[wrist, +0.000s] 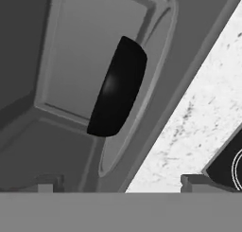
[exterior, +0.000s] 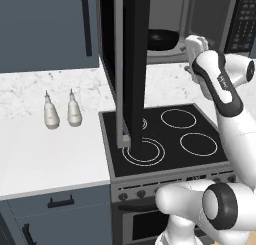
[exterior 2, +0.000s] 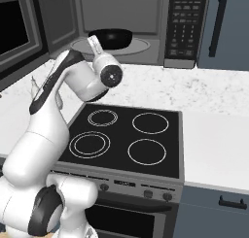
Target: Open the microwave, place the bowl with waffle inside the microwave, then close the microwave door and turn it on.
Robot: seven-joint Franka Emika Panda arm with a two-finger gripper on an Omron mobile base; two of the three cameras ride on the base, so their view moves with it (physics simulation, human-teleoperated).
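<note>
The microwave [exterior 2: 146, 18] stands open, and its door [exterior: 132, 64] swings out over the stovetop's left side. Inside, the black bowl [exterior: 162, 39] [exterior 2: 111, 38] rests on the round turntable plate [exterior 2: 141, 46]. The waffle is hidden from these angles. My gripper [exterior: 192, 44] [exterior 2: 95, 42] hovers just outside the cavity mouth, in front of the bowl and apart from it. In the hand view the bowl [wrist: 118, 86] appears rolled on its side, and the gripper [wrist: 120, 183] is open, its fingertips [wrist: 47, 182] spread wide with nothing between them.
The black four-ring stovetop [exterior: 170, 134] [exterior 2: 126, 140] lies below the arm. Two white bottles [exterior: 51, 114] [exterior: 74, 111] stand on the marble counter to the left. The button panel [exterior 2: 184, 23] is right of the cavity. A blue-grey cabinet door [exterior 2: 228, 28] sits at far right.
</note>
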